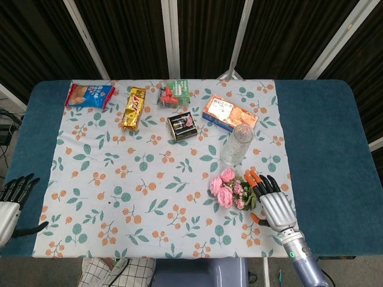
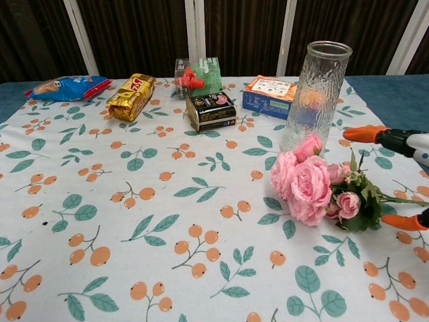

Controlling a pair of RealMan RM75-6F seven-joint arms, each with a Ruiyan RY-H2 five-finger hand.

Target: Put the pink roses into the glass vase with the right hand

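Note:
The pink roses [image 1: 226, 188] lie on their side on the flowered cloth, blooms to the left and green stems pointing right toward my right hand [image 1: 273, 201]. That hand's fingers are spread, with the orange fingertips [image 1: 252, 178] just at the leaves. In the chest view the roses [image 2: 307, 182] lie in front of the vase, and their stems run between a finger and the thumb of my right hand [image 2: 401, 141], which has not closed on them. The empty glass vase [image 1: 237, 143] [image 2: 315, 94] stands upright just behind the roses. My left hand [image 1: 13, 202] is held open above the table's left edge.
Along the back of the cloth lie a blue snack bag [image 1: 90, 94], a gold packet [image 1: 134, 108], a green-and-red pack [image 1: 174, 94], a dark box [image 1: 182, 126] and an orange box [image 1: 230, 113] close behind the vase. Blue table [image 1: 323, 149] shows beyond the cloth's right side.

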